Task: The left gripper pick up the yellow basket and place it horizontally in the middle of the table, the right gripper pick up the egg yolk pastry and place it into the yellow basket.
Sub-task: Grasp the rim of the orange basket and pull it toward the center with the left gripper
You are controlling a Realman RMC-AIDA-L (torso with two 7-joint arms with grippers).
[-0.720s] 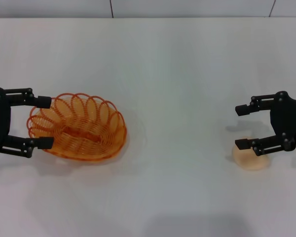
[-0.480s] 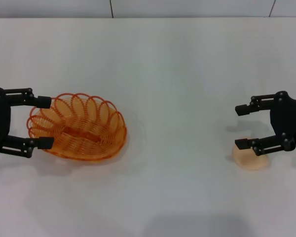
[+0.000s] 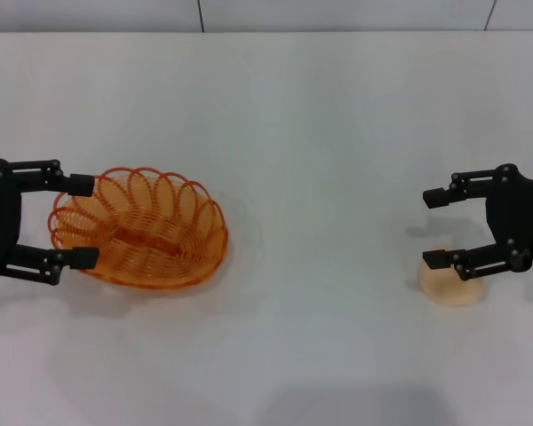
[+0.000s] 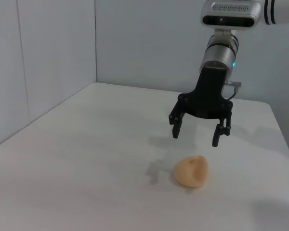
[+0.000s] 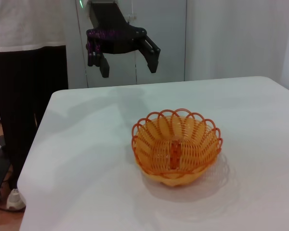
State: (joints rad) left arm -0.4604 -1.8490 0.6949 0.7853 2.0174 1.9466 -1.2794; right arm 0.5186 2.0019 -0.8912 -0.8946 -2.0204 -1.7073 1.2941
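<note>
The yellow basket (image 3: 140, 229) sits upright on the white table at the left, and also shows in the right wrist view (image 5: 176, 147). My left gripper (image 3: 84, 222) is open and empty, with its fingertips straddling the basket's left end in the head view. In the right wrist view my left gripper (image 5: 128, 67) hovers above the table, beyond the basket. The egg yolk pastry (image 3: 451, 284) lies on the table at the right and also shows in the left wrist view (image 4: 191, 171). My right gripper (image 3: 434, 228) is open and empty, hovering (image 4: 196, 136) above and just beside the pastry.
The white table (image 3: 320, 133) stretches between basket and pastry. Its far edge meets a wall (image 3: 338, 13). In the right wrist view a person (image 5: 24, 57) stands by the table's end, behind my left arm.
My left gripper has barely moved. The right gripper, basket and pastry have not moved.
</note>
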